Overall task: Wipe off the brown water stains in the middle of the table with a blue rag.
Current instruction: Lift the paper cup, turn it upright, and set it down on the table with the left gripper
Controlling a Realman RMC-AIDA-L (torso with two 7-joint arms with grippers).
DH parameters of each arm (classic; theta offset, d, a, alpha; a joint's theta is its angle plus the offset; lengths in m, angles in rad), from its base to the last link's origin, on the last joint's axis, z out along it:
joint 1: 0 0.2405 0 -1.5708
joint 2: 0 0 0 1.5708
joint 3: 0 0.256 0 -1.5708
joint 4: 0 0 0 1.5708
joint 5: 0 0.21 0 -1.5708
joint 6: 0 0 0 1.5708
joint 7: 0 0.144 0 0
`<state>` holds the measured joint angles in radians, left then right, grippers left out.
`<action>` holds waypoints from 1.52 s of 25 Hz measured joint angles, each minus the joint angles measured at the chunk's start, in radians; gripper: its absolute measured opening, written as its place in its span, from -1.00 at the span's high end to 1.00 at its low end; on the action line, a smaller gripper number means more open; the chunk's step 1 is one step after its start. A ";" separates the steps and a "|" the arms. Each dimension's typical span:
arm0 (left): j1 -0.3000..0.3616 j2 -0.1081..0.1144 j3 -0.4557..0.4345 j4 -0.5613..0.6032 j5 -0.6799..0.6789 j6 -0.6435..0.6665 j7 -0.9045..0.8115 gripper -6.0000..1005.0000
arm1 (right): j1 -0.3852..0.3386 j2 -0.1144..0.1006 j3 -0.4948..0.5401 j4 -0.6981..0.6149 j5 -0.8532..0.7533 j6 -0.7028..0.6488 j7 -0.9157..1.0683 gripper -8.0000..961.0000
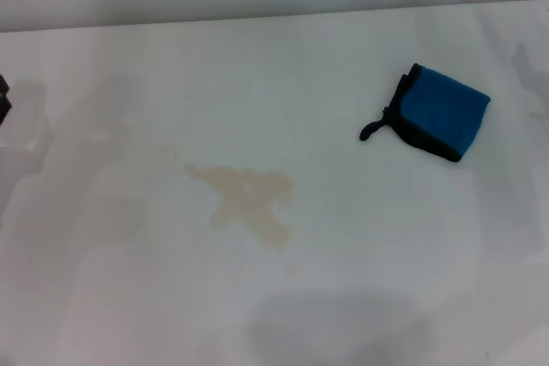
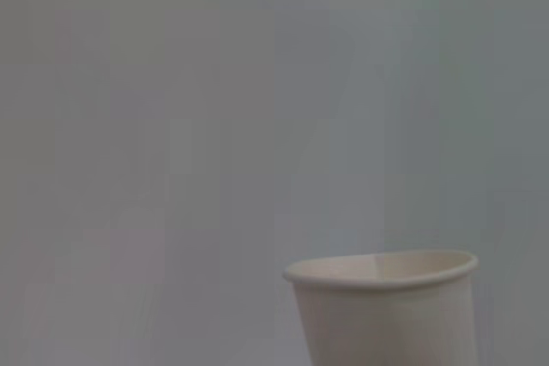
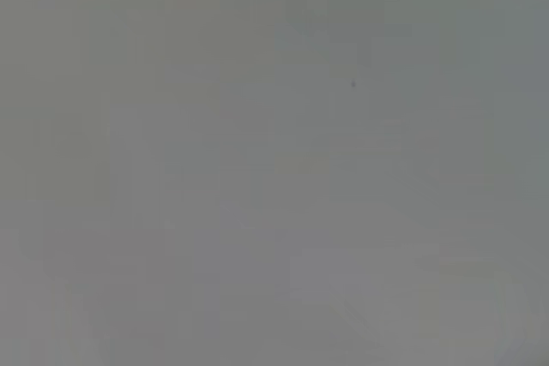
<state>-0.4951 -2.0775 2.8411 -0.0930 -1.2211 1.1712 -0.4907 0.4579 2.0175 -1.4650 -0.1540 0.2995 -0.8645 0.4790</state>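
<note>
Your head view is almost all table [image 1: 360,297]: a plain, smooth white top that runs from the near edge of the picture to a straight far edge, with a pale grey wall behind it. Soft grey shadows lie on the surface, one broad patch at the near centre and fainter ones along the left and far right sides.

The brown water stains [image 1: 249,199] sit a little left of centre: a pale tan, irregular splotch with a lobe reaching toward you and a few faint specks trailing off to its far left. The blue rag [image 1: 439,113] lies flat on the table well apart from them, to the far right, folded, with black trim along its left edge and a short black loop tail pointing left toward the middle. Nothing touches it.

At the far left edge of the head view you see only a small dark piece of the left arm [image 1: 3,96]; you cannot tell from it how that gripper's fingers stand. The right gripper does not appear in any view.

Your left wrist view shows a white paper cup [image 2: 390,310] standing upright against a plain grey background, its rim and cream inside visible. Your right wrist view shows only a blank grey field with nothing you can make out.
</note>
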 joint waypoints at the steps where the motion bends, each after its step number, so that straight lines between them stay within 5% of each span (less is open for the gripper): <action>1: 0.003 0.000 0.000 0.027 -0.024 -0.028 0.012 -0.30 | 0.000 0.001 0.000 0.001 0.000 0.000 0.000 -0.78; 14: -0.029 -0.005 -0.001 0.130 -0.093 -0.258 0.156 -0.30 | -0.011 0.004 -0.003 0.002 -0.002 -0.001 0.000 -0.78; 38: -0.037 -0.011 -0.002 0.234 -0.085 -0.331 0.354 -0.29 | -0.009 0.004 -0.015 -0.003 -0.002 -0.001 0.000 -0.78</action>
<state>-0.5321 -2.0885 2.8391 0.1414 -1.3065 0.8398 -0.1367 0.4494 2.0217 -1.4795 -0.1566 0.2976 -0.8652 0.4786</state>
